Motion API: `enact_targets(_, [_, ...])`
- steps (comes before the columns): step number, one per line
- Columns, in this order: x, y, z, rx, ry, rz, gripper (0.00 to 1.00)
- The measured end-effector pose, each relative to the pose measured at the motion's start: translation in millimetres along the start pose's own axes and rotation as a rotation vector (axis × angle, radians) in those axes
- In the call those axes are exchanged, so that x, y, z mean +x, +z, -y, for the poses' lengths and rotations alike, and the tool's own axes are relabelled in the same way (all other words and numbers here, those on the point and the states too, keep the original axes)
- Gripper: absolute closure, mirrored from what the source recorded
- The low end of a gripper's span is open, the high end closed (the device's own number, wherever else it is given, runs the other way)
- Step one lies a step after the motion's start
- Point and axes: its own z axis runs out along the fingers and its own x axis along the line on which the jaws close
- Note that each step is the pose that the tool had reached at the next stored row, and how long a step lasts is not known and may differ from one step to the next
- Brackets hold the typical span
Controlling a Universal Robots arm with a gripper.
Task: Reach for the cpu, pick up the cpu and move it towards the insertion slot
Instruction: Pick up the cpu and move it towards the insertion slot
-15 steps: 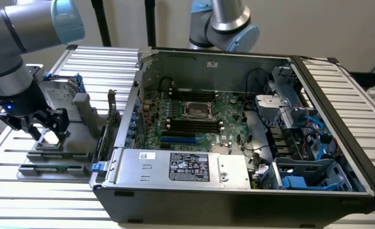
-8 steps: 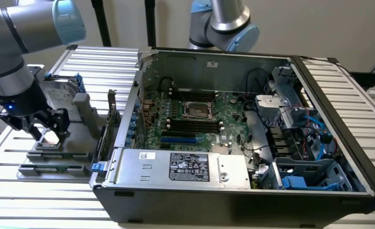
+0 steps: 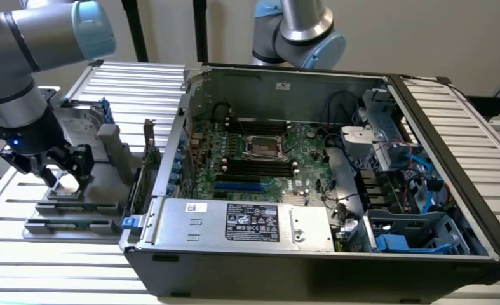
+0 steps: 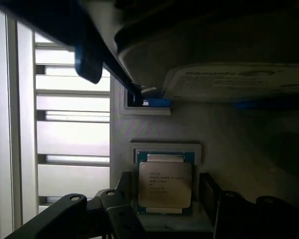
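The gripper [image 3: 63, 178] hangs low over the grey fixture [image 3: 84, 204] at the exterior view's left, out on the slatted tabletop [image 3: 29, 267] beside the open computer case [image 3: 317, 270]. And there is the cpu [image 3: 66, 183], a pale patch right between the dark fingers [image 3: 82, 166].

From the wrist it is much plainer. The cpu [image 4: 164, 183] lies flat in a pale square seat on the fixture [image 4: 229, 139], silvery top plate up with small print across it. The gripper [image 4: 165, 191] straddles it, fingers [image 4: 208, 190] released and spread wide, one on each side of the chip. A thin gap shows on both sides, so nothing is clamped and the chip rests in its seat.

Just beyond the cpu on the same fixture sits the hard drive [image 4: 239, 82], white label showing, with a blue bracket [image 4: 157, 103] at its edge. In the exterior view the hard drive [image 3: 79, 117] stands on the far side of the gripper.

Over to the exterior view's right, well apart from the gripper, the insertion slot [image 3: 262, 146] sits on the motherboard [image 3: 305, 155] inside the case, a shiny metal frame around a dark centre. Long black memory slots [image 3: 258, 168] run on its near side. A power supply [image 3: 250, 222] with a black label fills the near end of the case, and a second arm [image 3: 297, 28] rises behind its far wall.
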Motion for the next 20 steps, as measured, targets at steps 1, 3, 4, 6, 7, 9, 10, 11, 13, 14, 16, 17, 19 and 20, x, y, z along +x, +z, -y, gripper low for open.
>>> enact_targets(1, [0.0,0.4,-0.2,0.0001,0.000,0.0000,0.35])
enact_targets(3, [0.0,1.3,-0.6,0.0001,0.000,0.0001,0.35])
enact_targets(4, [0.0,1.6,-0.7,0.0001,0.000,0.0001,0.35])
enact_targets(6, [0.1,1.6,-0.9,0.0002,0.000,0.0000,0.36])
enact_targets(7, [0.1,1.6,-1.0,0.0003,0.000,-0.0001,0.43])
enact_targets(9, [0.0,1.6,-1.1,0.0006,0.000,0.0000,0.45])
enact_targets(10, [0.0,1.6,-1.1,0.0008,0.000,0.0000,0.45])
enact_targets(11, [0.0,1.5,-1.1,0.0010,0.000,0.0000,0.45])
enact_targets(13, [-0.2,0.0,-1.1,0.0010,0.000,-0.0003,0.45])
enact_targets(14, [-0.2,-1.7,-1.1,0.0009,0.000,-0.0008,0.45])
enact_targets(16, [-0.3,-7.3,-1.0,0.0009,0.000,-0.0015,0.45])
enact_targets(17, [-0.4,-10.9,-1.1,0.0009,0.000,-0.0022,0.45])
enact_targets(19, [-0.8,-19.4,-1.0,0.0010,0.000,-0.0040,0.45])
enact_targets(20, [-1.1,-23.8,-1.0,0.0008,0.000,-0.0049,0.45])
